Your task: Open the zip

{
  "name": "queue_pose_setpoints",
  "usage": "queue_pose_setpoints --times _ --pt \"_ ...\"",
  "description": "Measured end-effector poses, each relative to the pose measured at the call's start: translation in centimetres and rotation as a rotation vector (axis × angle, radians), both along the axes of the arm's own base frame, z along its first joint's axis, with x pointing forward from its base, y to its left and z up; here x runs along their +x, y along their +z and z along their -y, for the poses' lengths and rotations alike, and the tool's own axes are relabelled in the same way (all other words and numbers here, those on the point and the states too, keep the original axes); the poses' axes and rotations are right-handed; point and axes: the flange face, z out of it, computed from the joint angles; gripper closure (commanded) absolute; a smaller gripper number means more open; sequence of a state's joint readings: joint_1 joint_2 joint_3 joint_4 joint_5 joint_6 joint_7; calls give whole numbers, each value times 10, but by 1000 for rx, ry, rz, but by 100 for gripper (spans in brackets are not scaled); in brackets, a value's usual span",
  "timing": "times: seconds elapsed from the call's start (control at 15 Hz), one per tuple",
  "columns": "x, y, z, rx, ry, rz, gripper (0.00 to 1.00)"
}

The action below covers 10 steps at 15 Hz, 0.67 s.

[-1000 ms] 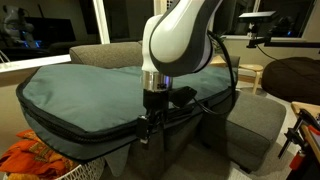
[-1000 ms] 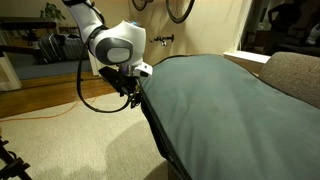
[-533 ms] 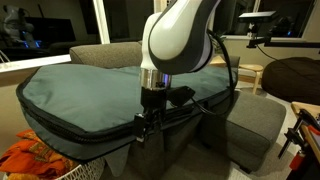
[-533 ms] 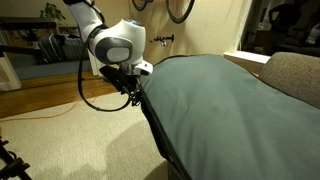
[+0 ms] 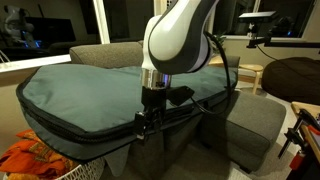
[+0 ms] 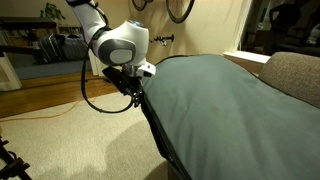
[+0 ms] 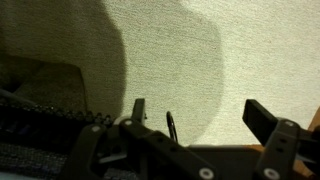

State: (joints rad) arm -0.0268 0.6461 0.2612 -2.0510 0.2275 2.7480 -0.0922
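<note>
Gripper hanging wide open at the bag edge, gripping nothing.
Zip is running round the side edge of the teal bag, which is lying across the grey sofa. Jaws are sitting just beside that dark line, probably lining up on the puller; wrist view is showing the zip beside one finger, floor beyond. Puller itself is probably the thin dark loop showing between the fingers. No brands or readable writing showing anywhere.
</note>
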Motion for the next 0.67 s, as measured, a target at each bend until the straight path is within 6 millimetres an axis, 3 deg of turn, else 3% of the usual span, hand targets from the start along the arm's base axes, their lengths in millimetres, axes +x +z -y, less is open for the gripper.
queue_pose_setpoints --times 0.67 --pt "18 -20 2 14 -18 -3 0"
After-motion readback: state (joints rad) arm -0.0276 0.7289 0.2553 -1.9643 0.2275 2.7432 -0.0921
